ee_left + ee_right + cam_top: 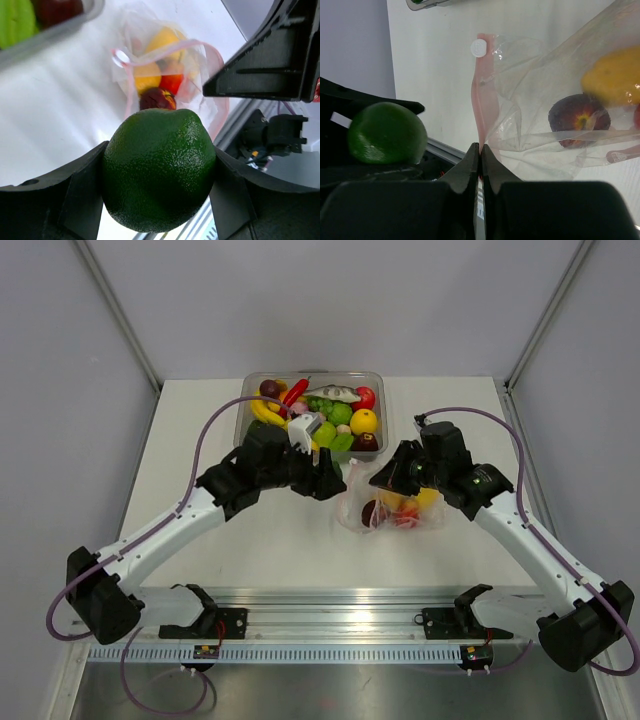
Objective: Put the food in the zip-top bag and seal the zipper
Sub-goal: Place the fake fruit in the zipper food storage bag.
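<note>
Closest to the lens in the left wrist view, a dark green fruit (159, 169) with pebbled skin fills the lower centre. It is clamped between the two black fingers (82, 200) of the left gripper (326, 478), which are spread just as wide as the fruit. Beyond it, at upper centre, the zip-top bag (170, 65) is held up over the white table (60, 110). Its pink zipper (165, 49) loops round a gaping mouth, and yellow, orange-red and dark purple food (148, 77) sits inside. The right arm (270, 55) blocks the upper right of that view. The tub (50, 36) at upper left is a blur cut by the frame edge.

In the right wrist view the right gripper (480, 154) has its fingers pressed together on the lower end of the zipper strip. A white tab (478, 48) sits at the strip's far end. A dark purple piece (579, 120) and a yellow piece (615, 82) show through the film, and the bag runs off the right edge. The green fruit sits at the left, apart from the bag.

From above, the clear tub at upper centre holds more food. Both wrists cover their fingers and the bag's upper part, and the green fruit is hard to make out there.
</note>
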You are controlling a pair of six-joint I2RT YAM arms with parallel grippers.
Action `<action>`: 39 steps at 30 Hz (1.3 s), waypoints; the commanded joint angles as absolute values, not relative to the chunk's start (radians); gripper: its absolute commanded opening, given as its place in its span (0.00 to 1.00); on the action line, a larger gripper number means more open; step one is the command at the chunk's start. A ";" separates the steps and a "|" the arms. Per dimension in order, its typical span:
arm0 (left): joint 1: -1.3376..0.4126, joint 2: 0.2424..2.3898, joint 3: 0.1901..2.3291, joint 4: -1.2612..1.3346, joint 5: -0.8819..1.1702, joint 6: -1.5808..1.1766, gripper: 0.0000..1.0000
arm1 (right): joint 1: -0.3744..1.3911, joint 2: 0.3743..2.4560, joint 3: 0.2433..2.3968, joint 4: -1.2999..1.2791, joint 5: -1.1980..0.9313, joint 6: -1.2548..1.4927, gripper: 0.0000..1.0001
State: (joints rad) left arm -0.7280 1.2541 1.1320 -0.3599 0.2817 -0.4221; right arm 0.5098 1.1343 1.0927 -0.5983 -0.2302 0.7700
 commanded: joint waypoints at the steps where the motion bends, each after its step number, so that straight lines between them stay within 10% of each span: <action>1: -0.755 1.270 1.106 -0.203 0.357 -0.515 0.18 | 0.517 1.124 1.129 -0.535 -0.259 0.796 0.09; 23: -0.813 1.551 1.238 -0.112 0.357 -0.561 0.22 | 0.517 1.028 1.092 -0.453 -0.362 0.903 0.10; 32: -0.834 1.555 1.330 -0.247 0.341 -0.493 0.85 | 0.515 1.003 1.062 -0.453 -0.339 0.934 0.11; 39: -0.862 1.451 1.330 -0.359 0.295 -0.436 0.90 | 0.517 0.985 1.066 -0.488 -0.310 0.927 0.11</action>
State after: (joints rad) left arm -0.8368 1.5440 1.2934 -0.3286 0.2996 -0.4835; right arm 0.5095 0.9970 1.0599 -0.5209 -0.3313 0.9173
